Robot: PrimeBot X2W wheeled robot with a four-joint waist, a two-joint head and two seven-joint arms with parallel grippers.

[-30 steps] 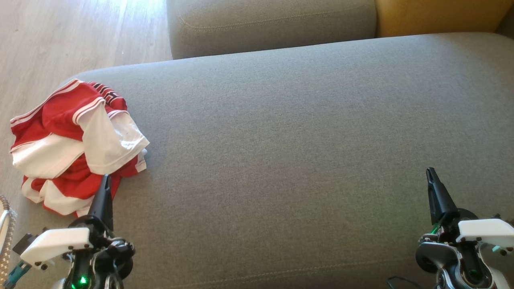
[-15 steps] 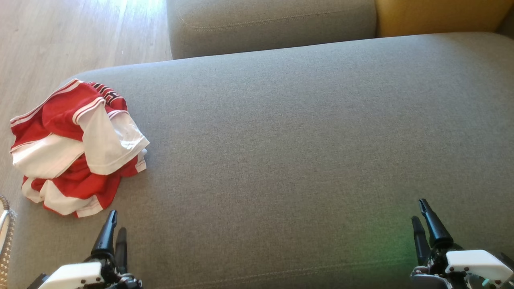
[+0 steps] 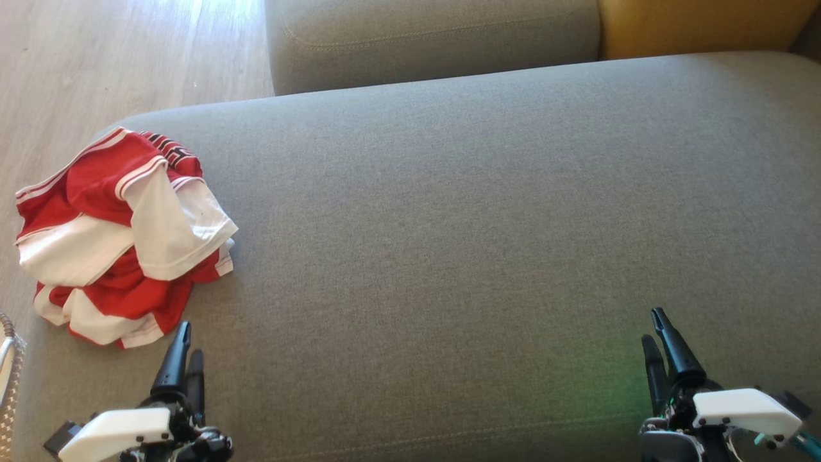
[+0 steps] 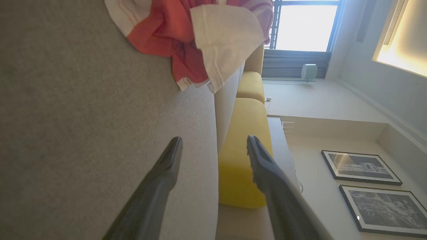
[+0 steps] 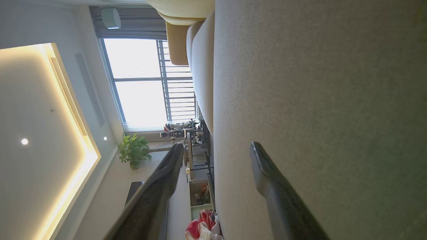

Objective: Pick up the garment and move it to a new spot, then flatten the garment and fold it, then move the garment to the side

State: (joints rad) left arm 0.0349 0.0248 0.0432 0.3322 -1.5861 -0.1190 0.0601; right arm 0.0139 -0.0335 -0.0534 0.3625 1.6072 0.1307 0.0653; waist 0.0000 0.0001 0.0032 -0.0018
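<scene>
Moved since a second ago: we find both grippers lower in the head view, drawn back toward the robot. The left one no longer overlaps the garment's near hem. Each showed a single closed point then, and two parted fingers now.
Item: crumpled red-and-white jersey garment [image 3: 122,237], its bundle unchanged in place and shape.
Location: left end of the grey woven-fabric sofa seat [image 3: 449,224], at the edge beside the pale wooden floor [image 3: 96,58].
Condition of item: bunched in loose overlapping folds, white panels over red. We see nothing flat or squared.
Left gripper [image 3: 190,339]: jaws wide and empty, just short of the garment's near hem and not touching it. In the left wrist view the garment lies ahead of the fingers.
Right gripper [image 3: 652,325]: jaws wide and empty, over bare seat, well apart from the garment.
Done, in our judgement: nothing. The garment looks untouched by any step.
Left, in our judgement: the pick-up, the move to a new spot, the flattening, the fold and the final move to the side.
Free space: we note broad open seat between the two grippers.
</scene>
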